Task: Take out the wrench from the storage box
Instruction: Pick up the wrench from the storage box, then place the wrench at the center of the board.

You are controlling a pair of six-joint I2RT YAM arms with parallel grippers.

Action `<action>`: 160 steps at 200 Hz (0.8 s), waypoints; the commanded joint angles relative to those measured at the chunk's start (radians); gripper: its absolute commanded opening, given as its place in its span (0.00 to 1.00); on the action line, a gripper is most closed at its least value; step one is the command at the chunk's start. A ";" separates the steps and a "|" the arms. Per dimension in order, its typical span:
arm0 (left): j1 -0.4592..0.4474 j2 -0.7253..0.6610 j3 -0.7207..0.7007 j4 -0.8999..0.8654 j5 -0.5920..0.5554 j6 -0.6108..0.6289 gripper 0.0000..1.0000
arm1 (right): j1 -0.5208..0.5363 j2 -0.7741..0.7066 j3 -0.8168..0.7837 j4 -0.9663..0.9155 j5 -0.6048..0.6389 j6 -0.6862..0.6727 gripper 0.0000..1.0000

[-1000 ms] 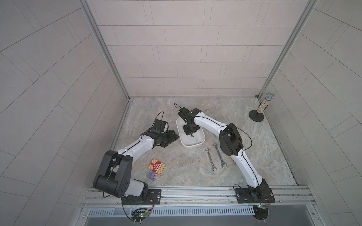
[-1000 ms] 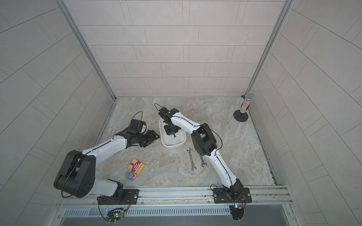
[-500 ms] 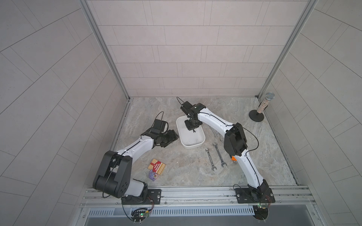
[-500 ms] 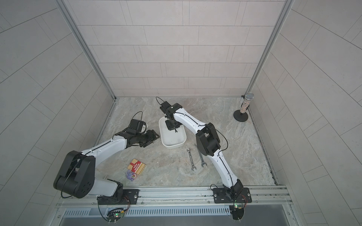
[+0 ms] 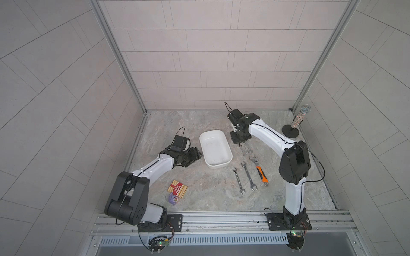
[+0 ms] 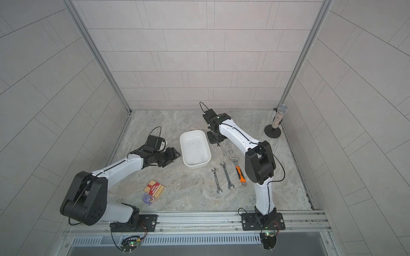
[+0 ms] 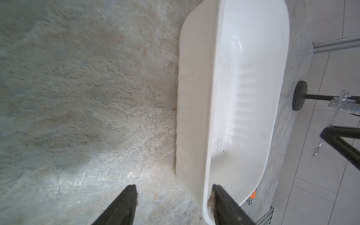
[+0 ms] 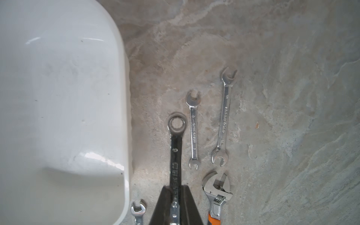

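Right claw (image 8: 175,190) is clamped on the wrench (image 8: 176,148) by its shaft, holding it outside the empty storage box (image 8: 58,97), over the table (image 8: 282,97) beside the laid-out wrenches (image 8: 224,116), probably to join their row; left claw (image 7: 174,188) stands open just left of the box, clear of its wall.

Bench (image 5: 206,199): mottled grey-beige stone-look surface, enclosed on three sides by pale tiled walls (image 5: 199,66).
Glittery microphone (image 5: 298,118) upright on round black base (image 5: 290,131), far right corner of bench, beside metal corner post; visible in both top views.
Red packet (image 5: 177,188), tan striped edges, lies flat near front left of bench.
Small purple wrapped item (image 5: 173,198) just beside packet's near corner; contents not legible.
Aluminium rail (image 5: 221,219) runs along front edge.
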 commanded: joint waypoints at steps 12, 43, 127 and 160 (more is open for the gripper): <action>0.002 -0.021 -0.017 0.005 -0.006 0.003 0.67 | -0.009 0.026 -0.099 0.112 -0.048 -0.030 0.03; 0.003 -0.018 -0.017 0.004 -0.013 0.006 0.67 | -0.010 0.069 -0.158 0.199 -0.117 -0.029 0.03; 0.002 -0.027 -0.020 0.025 -0.026 0.005 0.67 | -0.045 0.107 -0.232 0.289 -0.224 -0.045 0.19; 0.001 -0.081 -0.017 0.008 -0.099 0.032 0.70 | -0.051 0.014 -0.248 0.287 -0.228 -0.059 0.39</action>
